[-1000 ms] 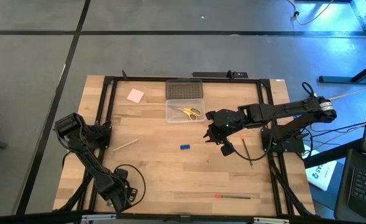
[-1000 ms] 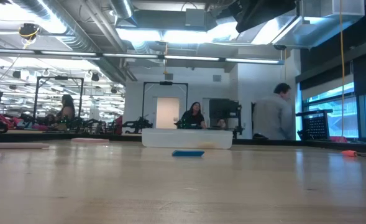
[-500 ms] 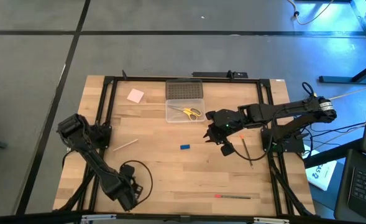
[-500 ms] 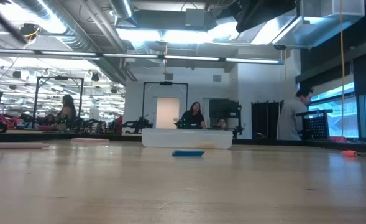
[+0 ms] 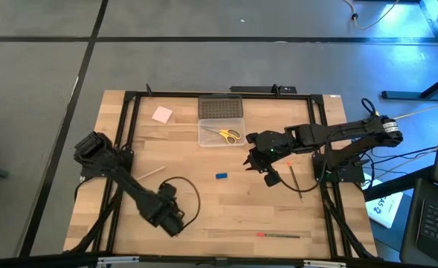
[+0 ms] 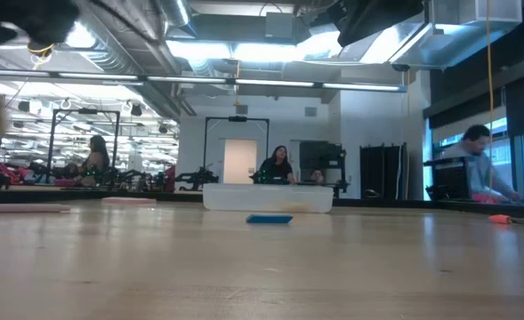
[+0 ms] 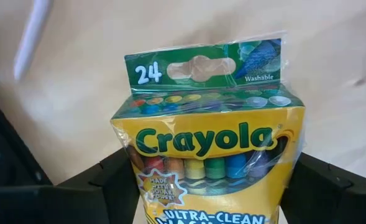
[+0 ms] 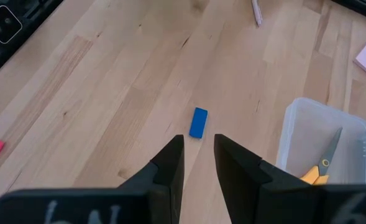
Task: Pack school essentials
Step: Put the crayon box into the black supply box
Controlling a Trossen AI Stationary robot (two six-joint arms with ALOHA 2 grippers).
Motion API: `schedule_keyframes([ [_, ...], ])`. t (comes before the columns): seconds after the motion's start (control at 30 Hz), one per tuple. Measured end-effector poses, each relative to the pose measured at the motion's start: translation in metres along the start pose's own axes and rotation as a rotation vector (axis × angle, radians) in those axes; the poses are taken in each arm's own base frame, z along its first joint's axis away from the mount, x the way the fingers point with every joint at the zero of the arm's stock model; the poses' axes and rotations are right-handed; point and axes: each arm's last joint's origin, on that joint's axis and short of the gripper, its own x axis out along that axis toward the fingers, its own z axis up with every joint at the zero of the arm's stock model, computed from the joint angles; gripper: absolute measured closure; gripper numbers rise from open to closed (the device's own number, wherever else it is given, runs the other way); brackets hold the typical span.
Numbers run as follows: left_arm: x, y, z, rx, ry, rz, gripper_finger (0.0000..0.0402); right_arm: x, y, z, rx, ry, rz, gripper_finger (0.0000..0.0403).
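The left gripper is over the near-left part of the table, its fingers clamped on the crayon box, which stands upright between them. The right gripper hangs right of the blue block, its fingers a narrow gap apart and holding nothing. The scissors lie in the clear case, the pink pad sits at the far left, the red pen near the front edge, and the pencil beside the right arm.
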Motion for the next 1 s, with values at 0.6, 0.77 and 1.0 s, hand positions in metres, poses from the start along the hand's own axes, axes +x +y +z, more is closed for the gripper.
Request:
schedule_keyframes([
  [0.6, -0.051, 0.022, 0.104, 0.131, -0.233, -0.189, 0.011, 0.0, 0.0, 0.0, 0.0, 0.0, 0.0, 0.0311],
  [0.77, -0.05, 0.027, 0.133, 0.154, -0.257, -0.165, 0.011, 0.0, 0.0, 0.0, 0.0, -0.001, 0.0, 0.0311],
  [1.0, -0.046, 0.034, 0.178, 0.227, -0.298, -0.158, 0.011, 0.0, 0.0, 0.0, 0.0, -0.001, 0.0, 0.0311],
])
